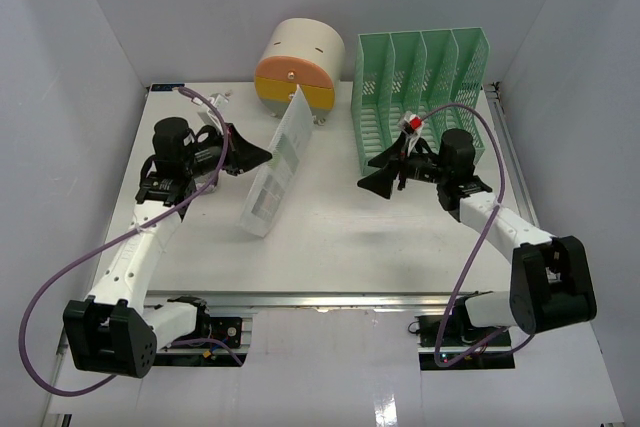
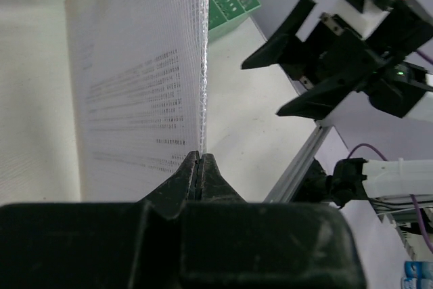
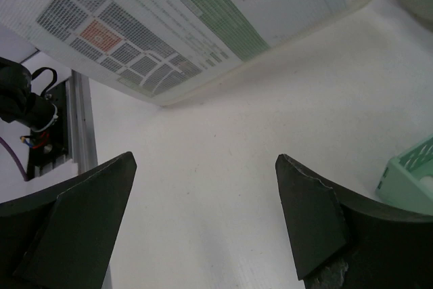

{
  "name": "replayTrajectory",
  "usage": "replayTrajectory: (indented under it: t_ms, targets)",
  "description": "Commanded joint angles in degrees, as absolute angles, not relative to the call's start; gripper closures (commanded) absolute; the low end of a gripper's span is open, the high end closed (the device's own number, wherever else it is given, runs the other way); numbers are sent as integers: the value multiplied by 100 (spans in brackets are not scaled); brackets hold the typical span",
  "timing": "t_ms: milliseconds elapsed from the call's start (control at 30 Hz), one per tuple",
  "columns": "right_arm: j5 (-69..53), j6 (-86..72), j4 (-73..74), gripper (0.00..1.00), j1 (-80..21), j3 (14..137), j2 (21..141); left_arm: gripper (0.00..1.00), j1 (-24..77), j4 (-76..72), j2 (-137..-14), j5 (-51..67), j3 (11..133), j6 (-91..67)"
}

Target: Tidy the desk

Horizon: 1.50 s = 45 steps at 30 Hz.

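The desk [image 1: 340, 237] is a wide white tabletop with a metal rail [image 1: 330, 299] along its front edge. My left gripper [image 1: 265, 155] is shut on the edge of a clear mesh document sleeve [image 1: 275, 162] with a printed sheet inside and holds it upright on edge above the desk's left-middle. In the left wrist view the sleeve [image 2: 142, 79] rises from the closed jaws [image 2: 200, 160]. My right gripper [image 1: 372, 179] is open and empty above the desk's middle, right of the sleeve. In the right wrist view it [image 3: 204, 160] faces the sleeve [image 3: 189, 18] over bare desk [image 3: 223, 133].
A green slotted file rack [image 1: 420, 97] stands at the back right, close behind the right gripper, and shows in the right wrist view [image 3: 413, 181]. A round beige and orange container [image 1: 298, 65] stands at the back centre. White walls enclose the sides.
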<state>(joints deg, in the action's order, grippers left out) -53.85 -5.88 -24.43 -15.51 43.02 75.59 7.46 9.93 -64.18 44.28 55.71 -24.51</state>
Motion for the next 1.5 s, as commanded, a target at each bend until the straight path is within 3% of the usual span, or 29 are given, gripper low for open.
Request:
replayTrajectory:
  t_ms: [0,300,500,1067,1467]
  targets:
    - [-5152,-2356,-3382,10,-1556,4374,8111,100,756,133,-6212,5159,5643,-3062]
    - [-5909,-5327,-8385,10,-1556,4001,9521,100,771,-475,-6319,5428,6491,-4014]
    - [-5611,-7062,-10346,10,-1574,4658,10515,100,805,-595,-6285,5440,6847,-4362]
    - [-5099,-7862,-10802,10,-2255,7050,11713,100,1131,-984,-6548,5222,7355,-5147]
    - [-5124,-7676,-10837,8,-2454,6679,10640,100,1151,-906,-6468,5071,7426,-5186]
